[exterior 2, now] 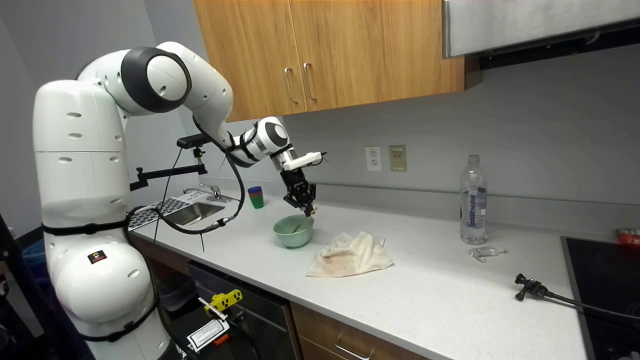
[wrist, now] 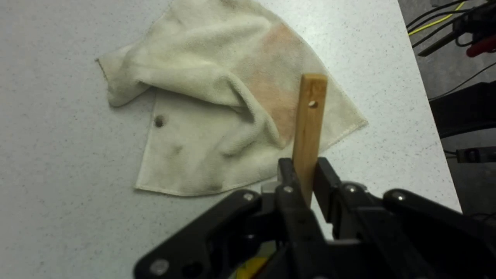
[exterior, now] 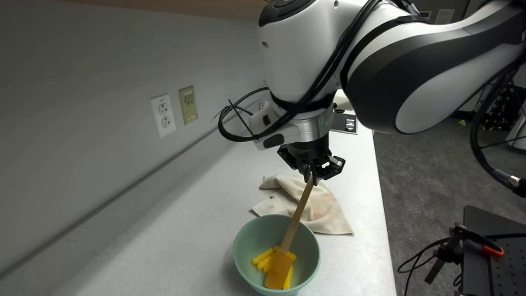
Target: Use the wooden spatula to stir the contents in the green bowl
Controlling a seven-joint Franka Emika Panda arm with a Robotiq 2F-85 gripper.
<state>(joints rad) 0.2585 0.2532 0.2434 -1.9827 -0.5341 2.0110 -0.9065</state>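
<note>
Here we see the claw (exterior: 311, 179), higher than the bowl (exterior: 248, 240), pinching the spatula (exterior: 291, 230) by its handle (wrist: 309, 131), its blade (exterior: 279, 269) inside the bowl among yellow pieces (exterior: 262, 256), and the cloth (exterior: 328, 210) near the bowl.

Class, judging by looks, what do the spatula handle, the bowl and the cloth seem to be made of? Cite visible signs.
Spatula handle: very likely wood, smooth; tan-brown, faintly streaked.
Bowl: smooth plastic or glazed ceramic; its even green leaves that open.
Cloth: probably cotton or similar fabric, matte; it shows soft folds and a fuzzy surface.
</note>
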